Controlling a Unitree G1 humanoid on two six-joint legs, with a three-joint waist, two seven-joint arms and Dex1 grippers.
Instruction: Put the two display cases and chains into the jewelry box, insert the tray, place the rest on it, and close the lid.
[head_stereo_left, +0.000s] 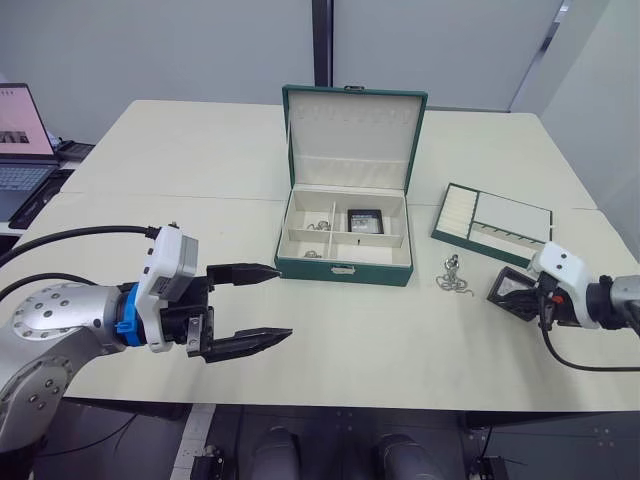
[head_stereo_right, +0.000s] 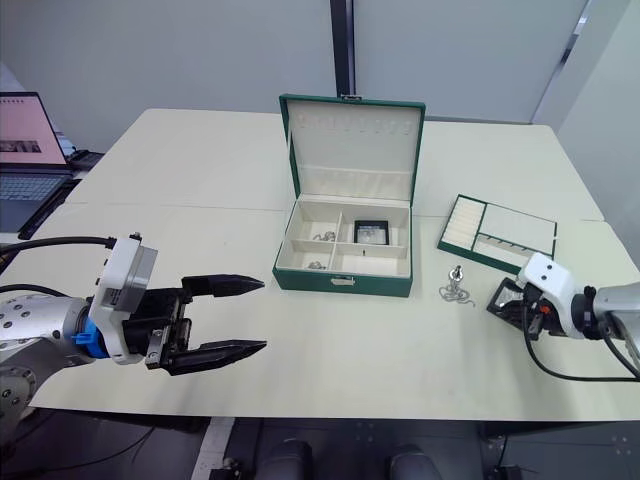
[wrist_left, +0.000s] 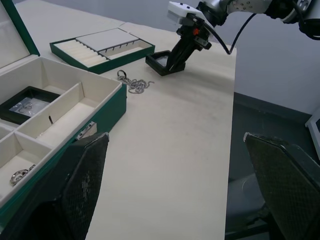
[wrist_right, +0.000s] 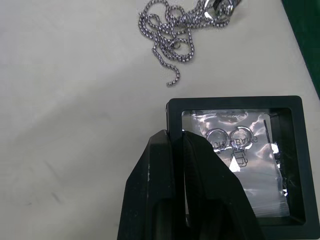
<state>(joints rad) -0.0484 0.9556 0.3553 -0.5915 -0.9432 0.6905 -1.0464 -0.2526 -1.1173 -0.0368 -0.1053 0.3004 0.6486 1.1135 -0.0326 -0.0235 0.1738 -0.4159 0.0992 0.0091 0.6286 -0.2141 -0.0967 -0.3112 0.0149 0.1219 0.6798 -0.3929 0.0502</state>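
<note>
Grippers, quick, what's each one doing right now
Left gripper: open, holding nothing.
Right gripper: shut on the rim of the black display case, near the loose chain.

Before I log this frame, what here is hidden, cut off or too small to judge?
- Right claw on the display case: in the right wrist view its own fingers cover the near frame edge.
- Chains in the jewelry box: too small to count in the eye views; the left wrist view cuts that compartment at its edge.
- Tray: slot contents too small to tell.
</note>
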